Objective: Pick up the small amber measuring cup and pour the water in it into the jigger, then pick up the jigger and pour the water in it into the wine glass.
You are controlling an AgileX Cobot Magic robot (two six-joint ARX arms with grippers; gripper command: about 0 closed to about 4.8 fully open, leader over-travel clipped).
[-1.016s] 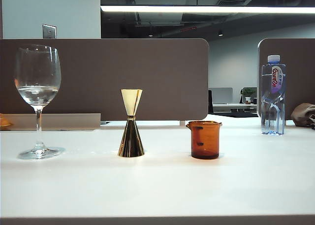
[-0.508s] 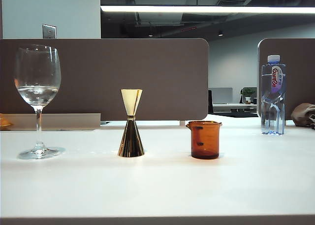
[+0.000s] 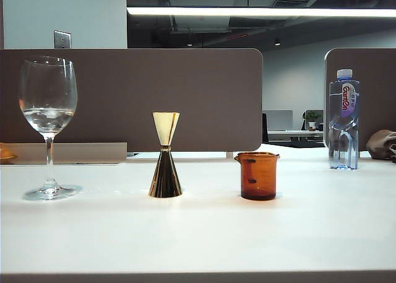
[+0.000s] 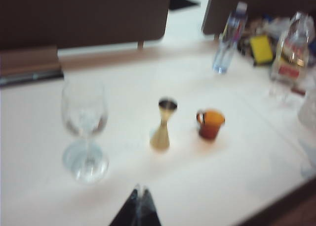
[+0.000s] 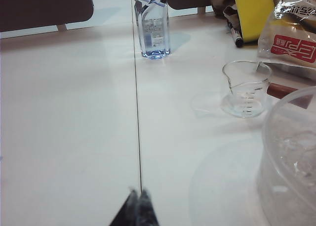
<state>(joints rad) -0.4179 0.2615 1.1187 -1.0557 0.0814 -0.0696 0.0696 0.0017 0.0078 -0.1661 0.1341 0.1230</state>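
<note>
Left tool (image 4: 139, 195) blurred, right tool (image 5: 137, 199) cropped, tips together.

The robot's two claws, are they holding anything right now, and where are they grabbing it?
Nothing is held. The left gripper and right gripper are both shut and empty above the table, away from the amber cup, jigger and wine glass.

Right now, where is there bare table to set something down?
Bare gaps lie between the tall clear wine glass, gold metal jigger and small amber measuring cup, and along the white table front. Crowded: the clear plastic bottle and glass beaker side.
</note>
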